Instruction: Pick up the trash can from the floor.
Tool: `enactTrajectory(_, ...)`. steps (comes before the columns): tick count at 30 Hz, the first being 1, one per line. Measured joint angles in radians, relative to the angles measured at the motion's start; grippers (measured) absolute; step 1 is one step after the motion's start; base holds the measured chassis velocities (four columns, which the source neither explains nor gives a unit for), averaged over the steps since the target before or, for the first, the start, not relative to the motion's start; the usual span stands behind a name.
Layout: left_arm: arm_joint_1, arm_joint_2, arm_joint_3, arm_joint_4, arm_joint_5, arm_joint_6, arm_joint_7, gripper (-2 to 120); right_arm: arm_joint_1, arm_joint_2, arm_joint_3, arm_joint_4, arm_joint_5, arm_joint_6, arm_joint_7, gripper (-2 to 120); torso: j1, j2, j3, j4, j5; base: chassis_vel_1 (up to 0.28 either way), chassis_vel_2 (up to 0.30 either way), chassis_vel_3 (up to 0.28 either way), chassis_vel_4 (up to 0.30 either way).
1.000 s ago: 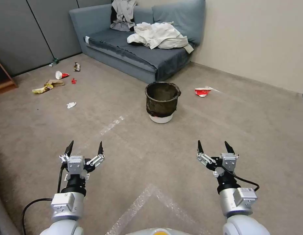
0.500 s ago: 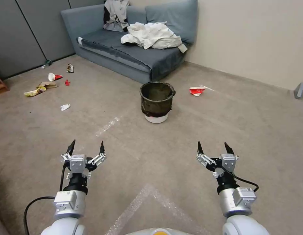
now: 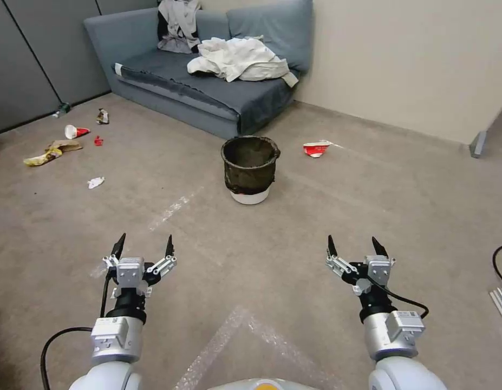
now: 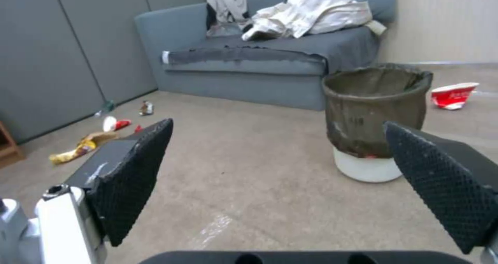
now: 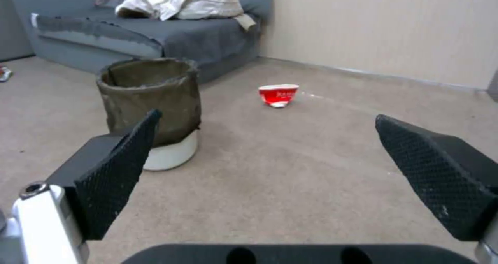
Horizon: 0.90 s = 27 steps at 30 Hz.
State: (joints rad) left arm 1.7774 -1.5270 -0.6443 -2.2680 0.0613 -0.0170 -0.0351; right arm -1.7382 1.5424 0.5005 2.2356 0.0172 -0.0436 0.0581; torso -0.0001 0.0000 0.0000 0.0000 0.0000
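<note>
We are seeing the bin [image 3: 249, 168] standing upright on the carpet [image 3: 294, 227], just in front of the sofa [image 3: 207, 70], its dark bag folded over the rim and the white base showing below. A crushed red cup [image 3: 315, 148] is lying near it, toward our right. Our left gripper [image 3: 143, 246] and right gripper [image 3: 352, 246] are hovering high over the carpet, well apart from the bin, each with jaws spread wide and holding nothing. More litter [image 3: 47, 154] is lying far off to our left.
</note>
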Motion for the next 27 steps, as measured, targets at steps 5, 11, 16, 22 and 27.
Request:
enactTrajectory(5, -0.005, -0.002, 0.006, 0.001, -0.022, -0.001, -0.009, 100, 0.001, -0.001, 0.002, -0.002, 0.006, 0.004, -0.001, 100, 0.000, 0.000, 0.000, -0.0001, 0.0000, 0.000, 0.000, 0.000, 0.000)
enactTrajectory(11, -0.007, -0.001, 0.005, -0.003, -0.024, 0.005, -0.011, 100, 0.000, -0.002, 0.006, 0.006, 0.016, -0.017, -0.007, 100, 0.000, 0.000, 0.000, 0.0001, 0.0000, 0.000, 0.000, 0.000, 0.000)
enactTrajectory(16, -0.008, 0.001, 0.002, -0.006, -0.027, 0.008, -0.011, 100, 0.000, -0.002, 0.006, 0.011, 0.017, -0.030, -0.011, 100, 0.000, 0.000, 0.000, 0.0001, 0.0000, 0.000, 0.000, 0.000, 0.000)
enactTrajectory(22, -0.010, 0.003, 0.000, -0.009, -0.027, 0.010, -0.010, 100, 0.000, -0.001, 0.006, 0.012, 0.016, -0.040, -0.012, 100, 0.000, 0.000, 0.000, 0.0002, -0.0001, 0.000, 0.000, 0.000, 0.000)
enactTrajectory(27, -0.030, 0.008, -0.007, -0.016, -0.044, 0.018, -0.004, 100, 0.001, 0.001, 0.003, 0.014, 0.009, -0.061, -0.011, 100, 0.000, 0.000, 0.000, 0.0000, 0.0000, -0.020, 0.020, 0.021, -0.016)
